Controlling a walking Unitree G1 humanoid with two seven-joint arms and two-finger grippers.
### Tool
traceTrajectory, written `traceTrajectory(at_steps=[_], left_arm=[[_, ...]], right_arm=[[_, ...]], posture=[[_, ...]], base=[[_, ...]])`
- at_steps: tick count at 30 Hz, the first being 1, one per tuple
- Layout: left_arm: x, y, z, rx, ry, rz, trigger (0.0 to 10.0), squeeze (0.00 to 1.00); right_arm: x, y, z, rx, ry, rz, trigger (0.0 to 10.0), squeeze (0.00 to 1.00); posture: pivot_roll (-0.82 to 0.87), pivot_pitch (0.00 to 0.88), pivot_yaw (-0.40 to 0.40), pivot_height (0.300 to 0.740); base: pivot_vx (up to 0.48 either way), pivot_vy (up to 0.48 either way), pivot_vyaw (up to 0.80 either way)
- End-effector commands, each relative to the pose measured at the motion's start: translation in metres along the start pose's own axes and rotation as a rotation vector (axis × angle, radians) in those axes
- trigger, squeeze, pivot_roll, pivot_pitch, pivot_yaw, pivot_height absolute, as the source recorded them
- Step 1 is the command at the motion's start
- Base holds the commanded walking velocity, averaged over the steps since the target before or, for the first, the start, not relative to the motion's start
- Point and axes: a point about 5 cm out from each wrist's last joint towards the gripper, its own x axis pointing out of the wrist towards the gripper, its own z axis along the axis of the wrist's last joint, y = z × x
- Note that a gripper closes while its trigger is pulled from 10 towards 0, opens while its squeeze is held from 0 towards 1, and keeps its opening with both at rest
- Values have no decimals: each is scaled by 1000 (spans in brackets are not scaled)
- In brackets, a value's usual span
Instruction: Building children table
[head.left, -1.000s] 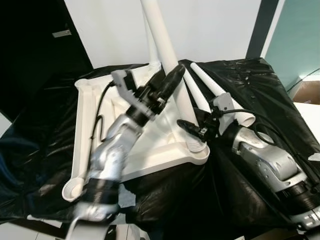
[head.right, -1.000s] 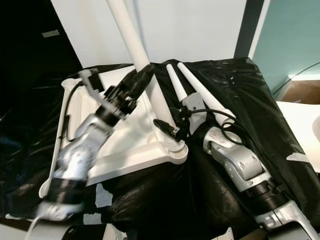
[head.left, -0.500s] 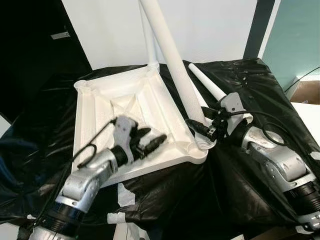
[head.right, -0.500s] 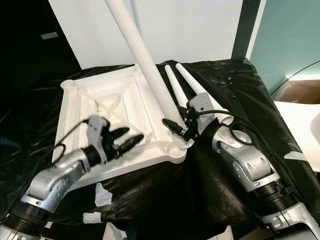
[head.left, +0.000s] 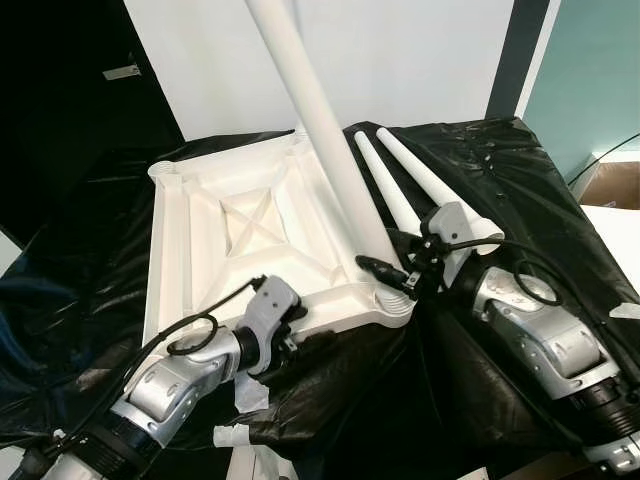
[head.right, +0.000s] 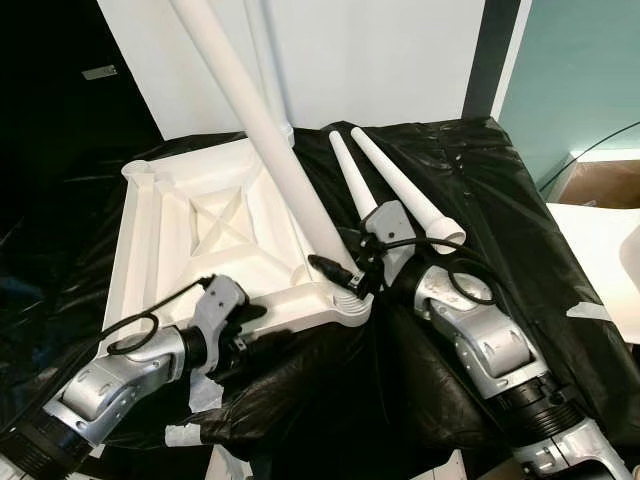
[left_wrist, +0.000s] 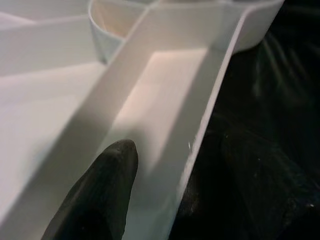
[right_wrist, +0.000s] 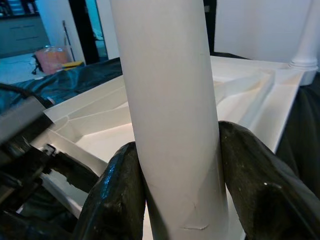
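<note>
The left gripper (head.left: 300, 335) has dropped from the table leg (head.left: 318, 120) to straddle the tabletop's (head.left: 215, 240) six-o'clock rim, fingers open, while the right gripper (head.left: 385, 275) stays clenched on the leg at its corner socket.

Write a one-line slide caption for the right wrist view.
Right end effector grips a white table leg standing in a corner of the upturned white tabletop.

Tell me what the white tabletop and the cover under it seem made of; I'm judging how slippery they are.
The upturned tabletop looks like moulded plastic, matt white: thin ribs and a crossed brace are formed into its underside. The black cover looks like thin plastic sheeting, glossy: it crinkles and throws sharp highlights. The leg clamped in the right pincer looks likewise smooth and matt, probably plastic.
</note>
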Motion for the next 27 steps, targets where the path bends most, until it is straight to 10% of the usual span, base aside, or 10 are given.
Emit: traceTrajectory(at_steps=[1, 7, 9, 13, 14, 16, 17, 18, 19, 27], left_arm=[[-2, -20, -6, 51, 73, -492, 10000, 0], [7, -21, -10, 49, 110, -501, 9569, 0], [9, -23, -9, 29, 102, -516, 0, 0], [9, -23, -10, 32, 98, -512, 1098, 0], [9, -22, -11, 42, 100, -504, 10000, 0], [10, -20, -12, 65, 104, -489, 10000, 0], [11, -19, -12, 83, 101, -474, 10000, 0], [11, -19, -12, 83, 101, -474, 10000, 0], [13, -15, -9, 101, 72, -464, 10000, 0], [18, -10, 3, 67, -16, -438, 9020, 0]], right_arm=[[3, 9, 0, -37, -21, 52, 0, 0], [4, 15, -10, -149, 7, 98, 0, 0], [4, 15, -15, -183, 20, 101, 0, 0], [2, 14, -18, -197, 31, 85, 0, 0], [1, 13, -19, -198, 33, 80, 0, 0], [0, 12, -20, -197, 35, 72, 0, 0], [-2, 12, -21, -195, 38, 63, 3490, 0], [-2, 12, -21, -195, 38, 63, 3490, 0], [-5, 12, -26, -192, 41, 51, 8235, 0], [-10, 15, -36, -184, 49, 38, 10000, 0]], posture=[[-66, 0, 94, 740], [-67, 0, 98, 740], [-63, 0, 100, 740], [-60, 0, 100, 740], [-60, 0, 100, 740], [-60, 0, 100, 740], [-59, 0, 99, 740], [-59, 0, 99, 740], [-60, 0, 100, 740], [-63, 0, 102, 740]], base=[[0, 0, 0], [0, 0, 0], [0, 0, 0], [0, 0, 0], [0, 0, 0], [0, 0, 0], [0, 0, 0], [0, 0, 0], [0, 0, 0], [0, 0, 0]])
